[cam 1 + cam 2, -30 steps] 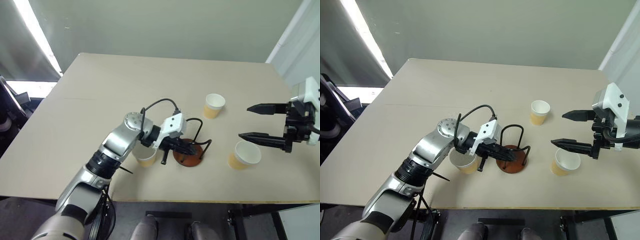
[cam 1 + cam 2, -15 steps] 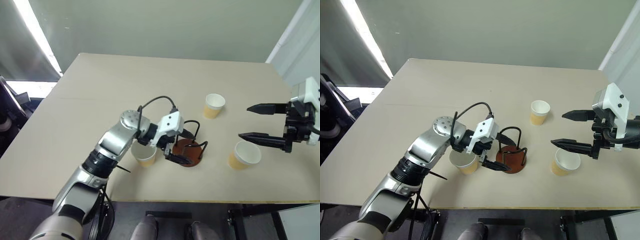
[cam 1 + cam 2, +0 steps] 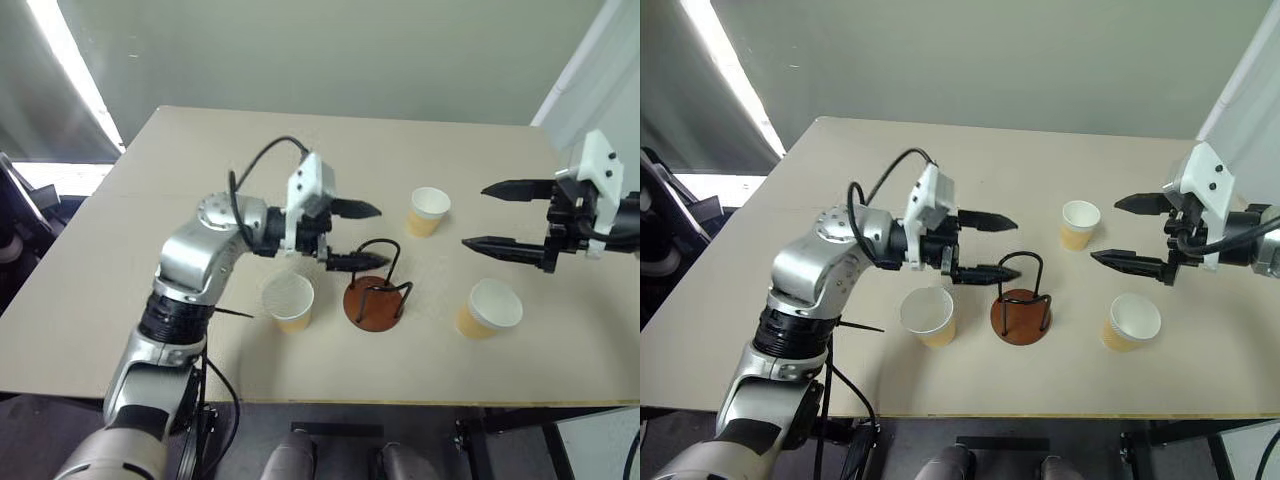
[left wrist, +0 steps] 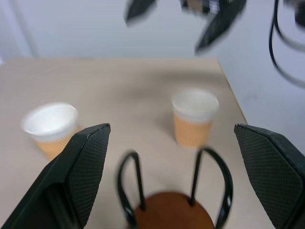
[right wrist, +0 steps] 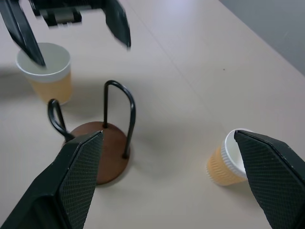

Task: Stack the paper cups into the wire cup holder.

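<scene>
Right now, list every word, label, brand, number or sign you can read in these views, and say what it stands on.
None: no readable text anywhere.
Paper cups: plain tan sides, no print.
Wire cup holder: bare base, no label.
Left gripper and right gripper: white housings without visible markings.
Table: unmarked.

The wire cup holder (image 3: 376, 296) stands upright near the front edge of the tabletop (image 3: 200, 170). It has a round reddish-brown base and thin black wire loops, and it holds no cup. The three paper cups are tan-orange outside and white inside, all upright and apart from each other. One cup (image 3: 289, 301) stands just left of the holder, one (image 3: 429, 211) behind it to the right, and one (image 3: 489, 308) well to its right.
</scene>
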